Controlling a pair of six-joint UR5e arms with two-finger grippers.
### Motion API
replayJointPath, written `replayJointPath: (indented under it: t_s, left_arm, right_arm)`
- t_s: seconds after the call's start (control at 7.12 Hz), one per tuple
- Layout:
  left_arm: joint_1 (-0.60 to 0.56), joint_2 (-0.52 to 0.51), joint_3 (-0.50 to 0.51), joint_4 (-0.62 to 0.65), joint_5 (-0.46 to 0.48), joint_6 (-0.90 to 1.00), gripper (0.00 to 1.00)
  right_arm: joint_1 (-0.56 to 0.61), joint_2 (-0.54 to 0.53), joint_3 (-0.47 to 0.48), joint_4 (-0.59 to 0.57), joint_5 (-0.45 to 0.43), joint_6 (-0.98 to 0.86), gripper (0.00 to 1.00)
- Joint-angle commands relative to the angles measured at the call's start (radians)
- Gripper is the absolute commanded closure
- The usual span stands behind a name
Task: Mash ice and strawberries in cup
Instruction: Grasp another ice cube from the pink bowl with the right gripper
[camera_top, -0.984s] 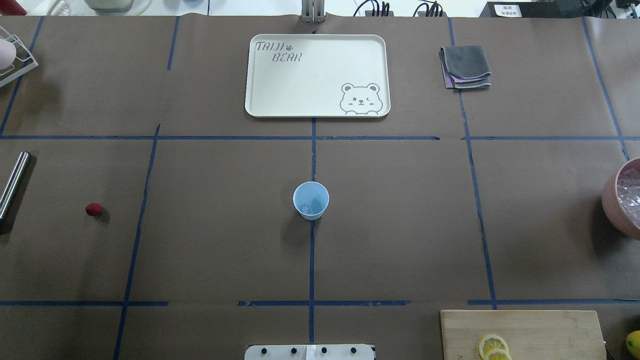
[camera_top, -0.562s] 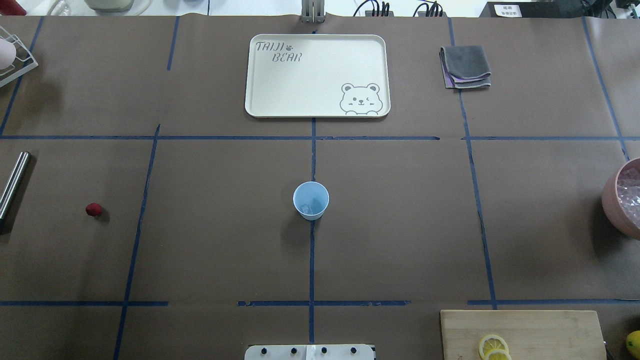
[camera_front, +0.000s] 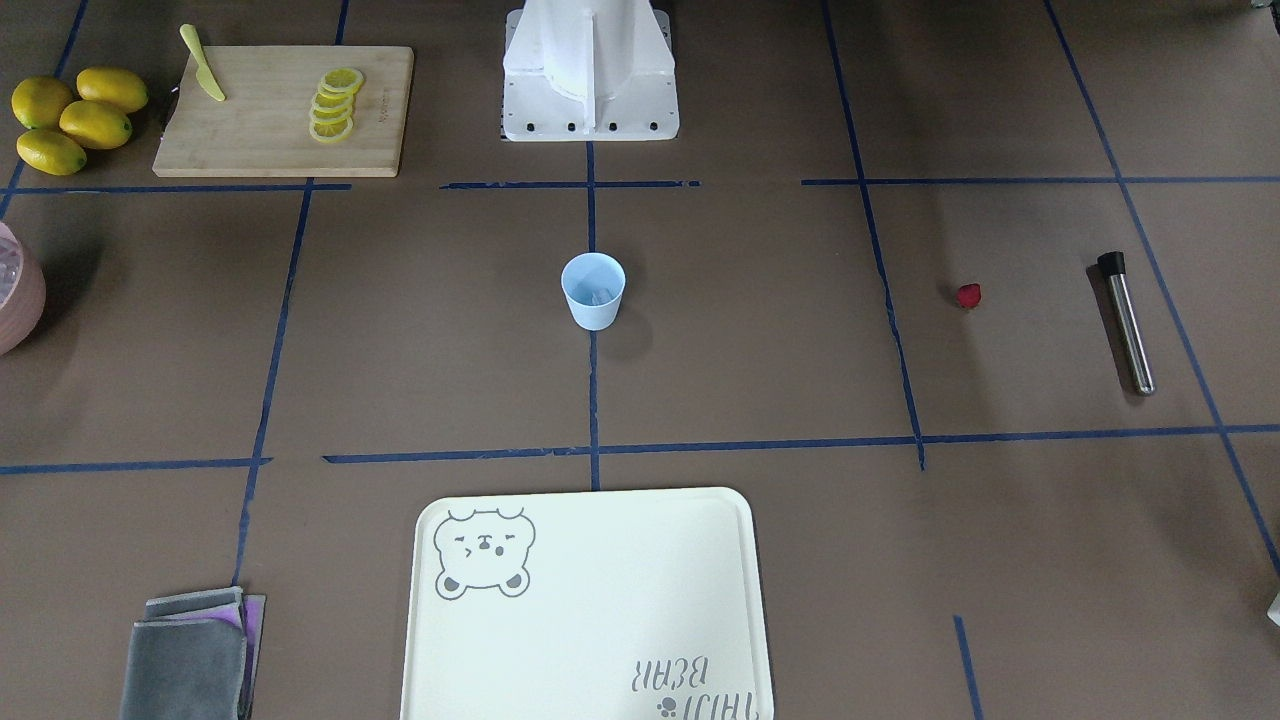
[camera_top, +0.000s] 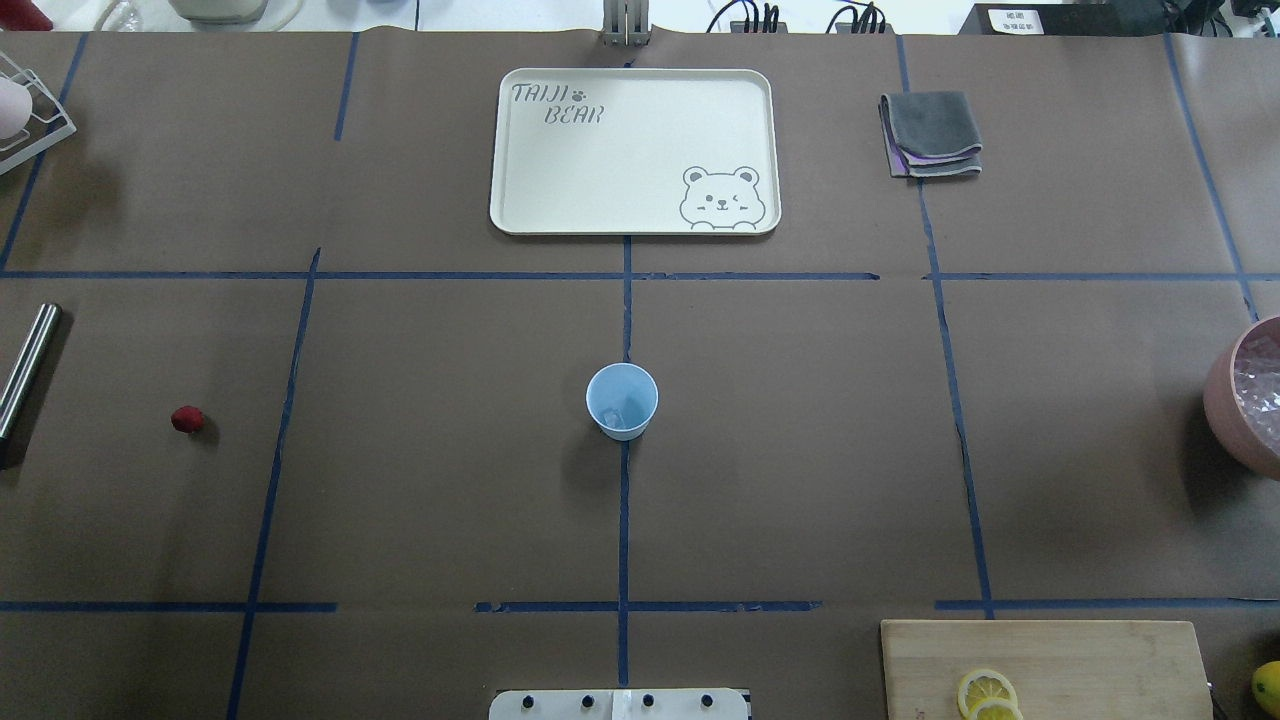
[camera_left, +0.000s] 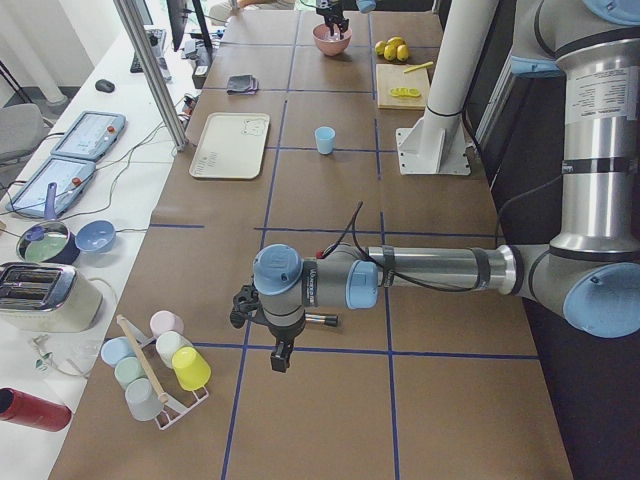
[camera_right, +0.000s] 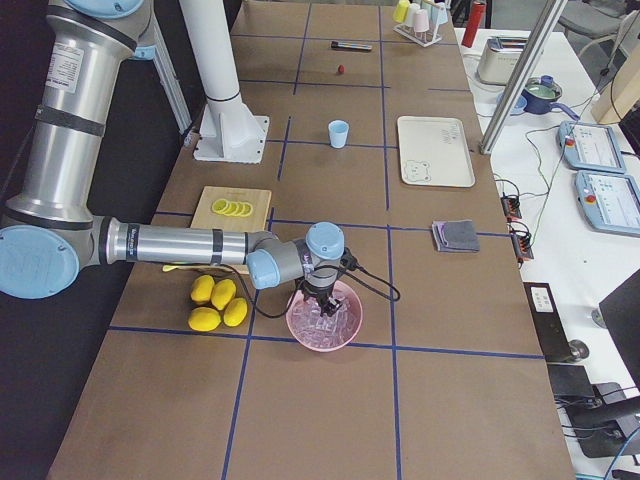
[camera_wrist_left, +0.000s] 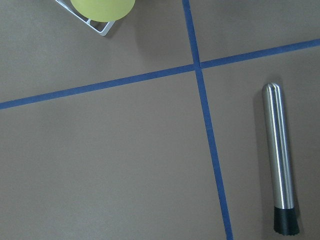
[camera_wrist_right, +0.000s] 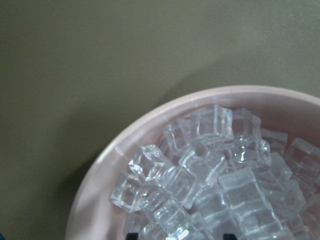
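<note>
Nothing on the table has shifted over the last second; the overhead view matches the earlier ones.

At the far left, the left gripper (camera_left: 283, 358) hangs over the brown paper-covered table (camera_top: 450, 500). It shows only in the side view, so I cannot tell whether its fingers are apart or together. Its wrist camera looks down on a slim steel rod with a black cap (camera_wrist_left: 280, 165), lying flat just beside a blue tape cross.

Right of the rod, a small red strawberry (camera_top: 186, 419) lies alone on the paper, well apart from everything else.

At the centre, a light-blue plastic cup (camera_top: 621, 400) stands upright on a tape line. A clear ice cube (camera_top: 617, 410) rests in its bottom. Beyond it lies a cream rectangular tray with a bear drawing (camera_top: 633, 150), then a folded grey cloth (camera_top: 932, 133).

At the far right, the right gripper (camera_right: 322, 302) points down into a large pink bowl (camera_top: 1222, 400) heaped with clear ice cubes (camera_wrist_right: 210, 170). Its two dark fingertips (camera_wrist_right: 131, 236) peek in at the frame's bottom edge, set apart, just above the heap. The cup is well away from this gripper.

A wooden cutting board (camera_top: 1040, 660) with yellow lemon slices (camera_top: 987, 692) sits near the robot.
</note>
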Motion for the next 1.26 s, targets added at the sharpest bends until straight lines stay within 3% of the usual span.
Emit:
replayJointPath:
  t_s: [0.0,0.14,0.56,0.7,0.84,1.12]
  left_arm:
    - [0.0,0.0,0.0,0.0,0.0,0.0,0.0]
    - [0.0,0.0,0.0,0.0,0.0,0.0,0.0]
    - [0.0,0.0,-0.003,0.0,0.0,0.0,0.0]
    - [0.0,0.0,-0.003,0.0,0.0,0.0,0.0]
    - [0.0,0.0,-0.003,0.0,0.0,0.0,0.0]
    - [0.0,0.0,-0.005,0.0,-0.002,0.0,0.0]
  right_arm:
    - [-0.001,0.0,-0.001,0.002,0.001,-0.003,0.84]
    - [-0.001,0.0,0.002,0.003,0.001,-0.003,0.96]
    - [0.025,0.008,0.022,0.0,0.02,0.0,0.99]
    - [0.053,0.015,0.06,-0.05,0.026,0.015,1.0]
    - [0.068,0.049,0.13,-0.172,0.021,0.067,1.0]
    - [0.073,0.162,0.211,-0.282,0.026,0.445,1.0]
